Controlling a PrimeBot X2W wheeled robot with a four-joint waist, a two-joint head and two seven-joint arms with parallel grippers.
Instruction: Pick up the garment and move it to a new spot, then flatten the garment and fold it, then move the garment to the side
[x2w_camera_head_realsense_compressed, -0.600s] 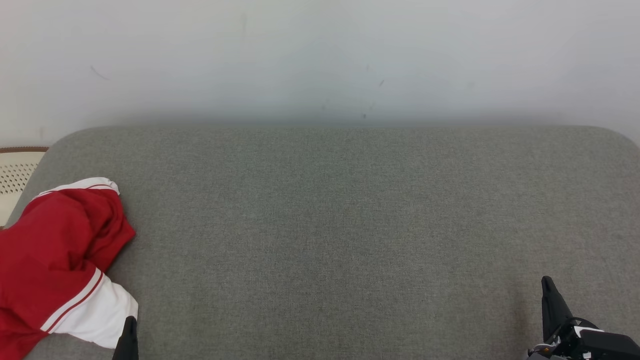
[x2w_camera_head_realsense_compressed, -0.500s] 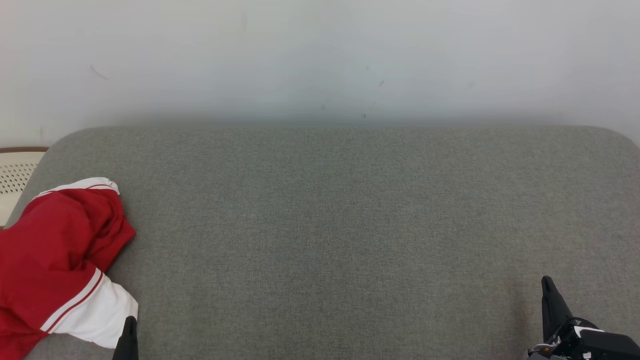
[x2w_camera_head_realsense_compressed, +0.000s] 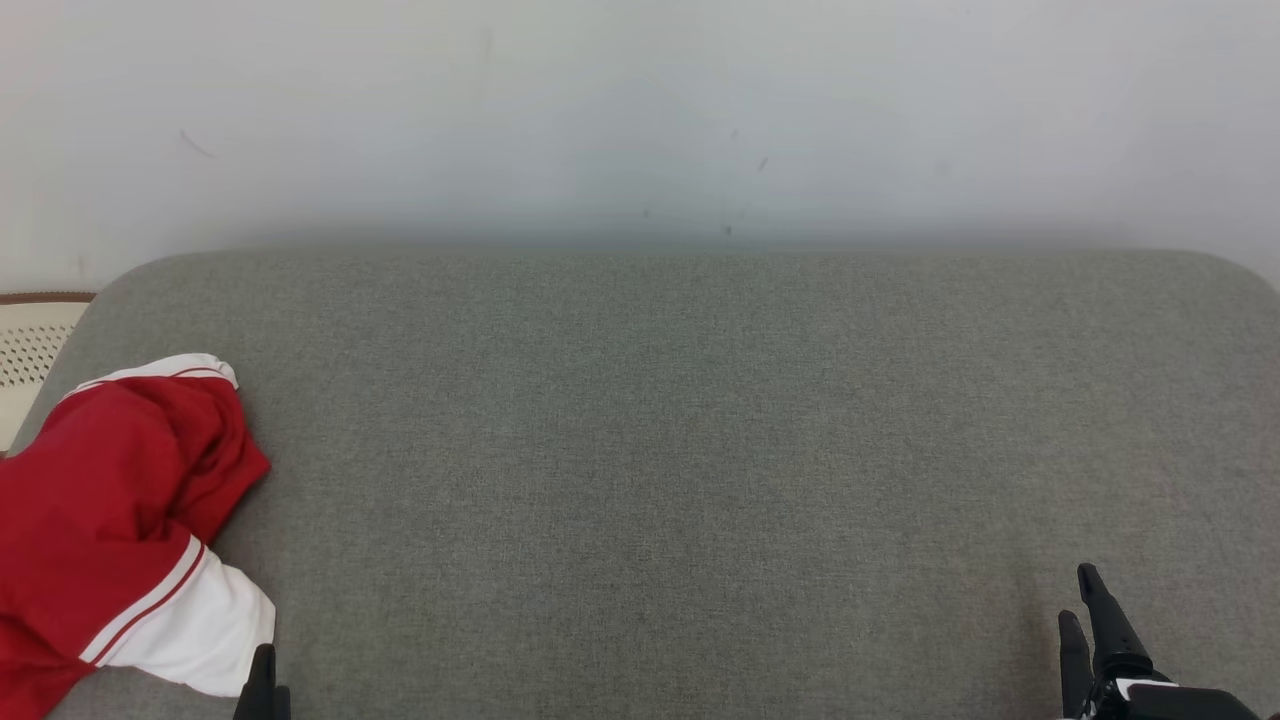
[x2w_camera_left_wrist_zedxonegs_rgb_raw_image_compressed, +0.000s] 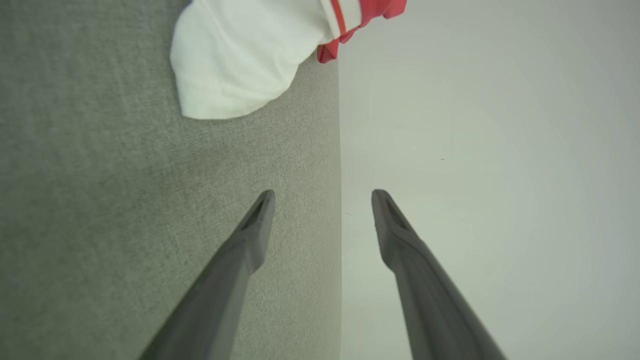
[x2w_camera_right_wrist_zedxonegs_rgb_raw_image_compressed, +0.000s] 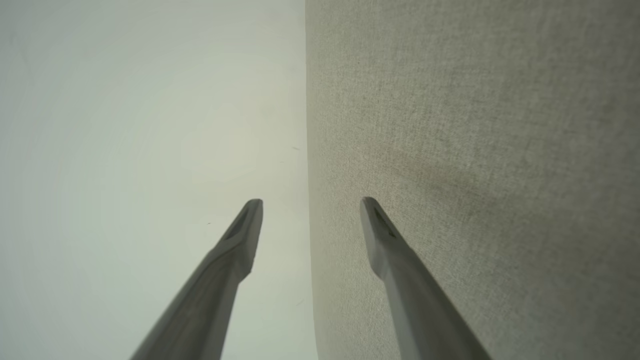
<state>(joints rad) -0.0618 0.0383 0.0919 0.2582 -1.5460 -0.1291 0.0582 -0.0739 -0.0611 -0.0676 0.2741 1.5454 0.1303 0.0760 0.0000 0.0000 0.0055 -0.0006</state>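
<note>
The garment (x2w_camera_head_realsense_compressed: 110, 520), red with white trim and a white sleeve end, lies crumpled at the left end of the grey fabric surface (x2w_camera_head_realsense_compressed: 700, 420), partly cut off by the picture's edge. My left gripper (x2w_camera_head_realsense_compressed: 268, 682) shows at the bottom edge, just right of the white sleeve end and apart from it. In the left wrist view the left gripper (x2w_camera_left_wrist_zedxonegs_rgb_raw_image_compressed: 324, 195) is open and empty, with the garment (x2w_camera_left_wrist_zedxonegs_rgb_raw_image_compressed: 240, 55) ahead of it. My right gripper (x2w_camera_head_realsense_compressed: 1076, 596) sits at the lower right, far from the garment. The right wrist view shows the right gripper (x2w_camera_right_wrist_zedxonegs_rgb_raw_image_compressed: 311, 203) open and holding nothing.
A cream perforated basket (x2w_camera_head_realsense_compressed: 30, 345) stands beyond the surface's left end. A pale wall (x2w_camera_head_realsense_compressed: 640, 120) rises behind the far edge. The surface's corners are rounded, and its edge runs between the fingers in both wrist views.
My right gripper has sunk slightly and opened, so both of its fingertips show. My left fingertip has dropped a little lower. The garment has not moved.
</note>
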